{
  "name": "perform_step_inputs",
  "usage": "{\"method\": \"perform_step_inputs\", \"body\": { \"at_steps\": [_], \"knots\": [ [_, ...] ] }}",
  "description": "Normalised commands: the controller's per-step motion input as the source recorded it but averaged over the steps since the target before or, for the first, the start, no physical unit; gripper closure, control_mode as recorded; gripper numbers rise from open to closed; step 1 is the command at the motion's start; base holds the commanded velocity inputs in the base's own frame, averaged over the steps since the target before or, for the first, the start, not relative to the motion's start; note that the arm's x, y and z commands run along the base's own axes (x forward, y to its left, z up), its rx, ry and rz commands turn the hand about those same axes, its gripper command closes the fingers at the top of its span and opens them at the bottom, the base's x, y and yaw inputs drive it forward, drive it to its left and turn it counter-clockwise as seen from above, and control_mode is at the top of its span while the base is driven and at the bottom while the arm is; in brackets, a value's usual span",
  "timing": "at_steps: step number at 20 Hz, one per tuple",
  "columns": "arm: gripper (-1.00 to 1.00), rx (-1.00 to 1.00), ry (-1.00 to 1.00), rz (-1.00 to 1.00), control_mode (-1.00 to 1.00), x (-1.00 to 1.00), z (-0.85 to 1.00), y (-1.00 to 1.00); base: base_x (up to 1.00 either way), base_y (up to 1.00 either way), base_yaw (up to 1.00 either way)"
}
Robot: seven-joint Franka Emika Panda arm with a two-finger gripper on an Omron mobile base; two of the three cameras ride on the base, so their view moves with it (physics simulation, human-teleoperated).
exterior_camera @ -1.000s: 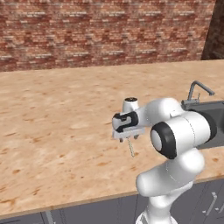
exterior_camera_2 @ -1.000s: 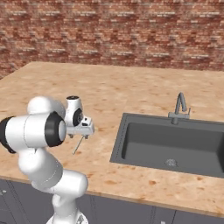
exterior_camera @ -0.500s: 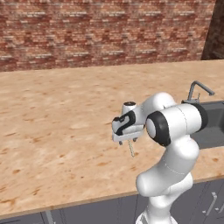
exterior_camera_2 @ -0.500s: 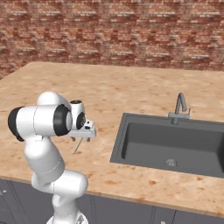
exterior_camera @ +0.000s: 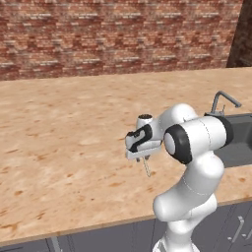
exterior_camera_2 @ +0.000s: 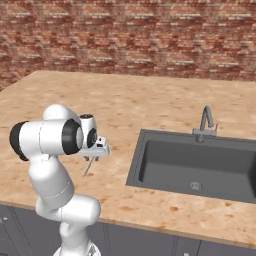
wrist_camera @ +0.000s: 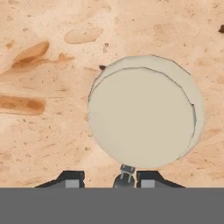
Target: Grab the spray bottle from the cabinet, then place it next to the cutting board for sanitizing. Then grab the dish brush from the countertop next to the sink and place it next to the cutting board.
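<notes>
Now we are on the second half of the job, as far as we can judge: the dish brush (wrist_camera: 144,117) is the thing in hand, and neither the spray bottle nor the cutting board appears around us, so we cannot confirm the first placement. In the hand view its round cream-white head sits directly above the two dark fingertips, matte and smooth, a shallow disc with a slightly offset rim behind it. In the left base view the thin pale wooden stick handle (exterior_camera: 146,167) slants down from under the gripper (exterior_camera: 143,156) to the countertop (exterior_camera: 59,142), its lower end apparently on the slab. The fingers stand narrowed on either side of the brush's neck; whether they already pinch it we cannot tell.

Outward from there, the countertop is a light tan, speckled wood-look surface with darker orange-brown blotches, flat and broad. To the robot's right lies the sink (exterior_camera_2: 200,162), a dark grey rectangular basin with a drain and a thin curved metal tap (exterior_camera_2: 206,124). Behind runs a rough red-brown brick wall (exterior_camera_2: 130,35); below the slab are grey drawers (exterior_camera: 231,226).

What remains, we judge, is securing the brush, lifting it, and carrying it to the cutting board.
</notes>
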Motion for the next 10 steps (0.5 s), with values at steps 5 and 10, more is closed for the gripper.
{"method": "perform_step_inputs", "body": {
  "at_steps": [5,10],
  "knots": [
    [1.0,0.0,-0.04,0.0,-1.0,-0.06,0.0,0.01,0.0,0.0,0.0],
    [1.0,0.0,-0.18,0.0,-1.0,-0.2,0.3,-0.01,0.0,0.0,0.0]
  ]
}}
